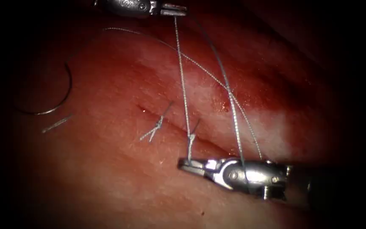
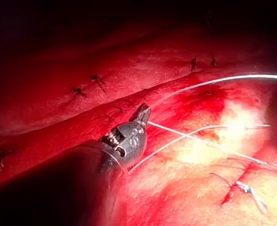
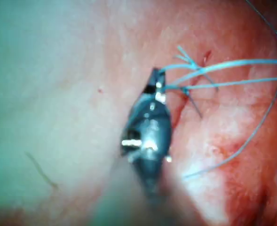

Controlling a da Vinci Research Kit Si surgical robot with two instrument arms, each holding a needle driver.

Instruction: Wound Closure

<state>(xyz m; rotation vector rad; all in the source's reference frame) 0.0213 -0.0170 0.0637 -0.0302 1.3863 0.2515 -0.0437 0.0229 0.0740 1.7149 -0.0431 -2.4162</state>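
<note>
The curved needle [image 1: 69, 89] lies free on the tissue [image 1: 119, 182], far left of the cut [image 1: 172, 122], held by neither tool. Over the far end of the tissue my left tool [image 1: 175, 9] is shut on the thread [image 1: 183, 80], which runs taut down to a knot [image 1: 190, 137] on the cut. Just below that knot my right tool [image 1: 186, 164] is shut on the short thread end. The left wrist view has the left tool [image 2: 144, 113] with strands leaving its tip. In the right wrist view the right tool [image 3: 155, 78] grips thread beside the cut.
A finished stitch with cut ends [image 1: 155, 128] sits on the cut left of the knot. Two more strands [image 1: 233, 114] cross the tissue right of the cut; one passes over the right tool's wrist, the other goes out of sight behind it. A loose thread piece [image 1: 56, 124] lies below the needle. Red fluid [image 1: 223, 106] wets the tissue.
</note>
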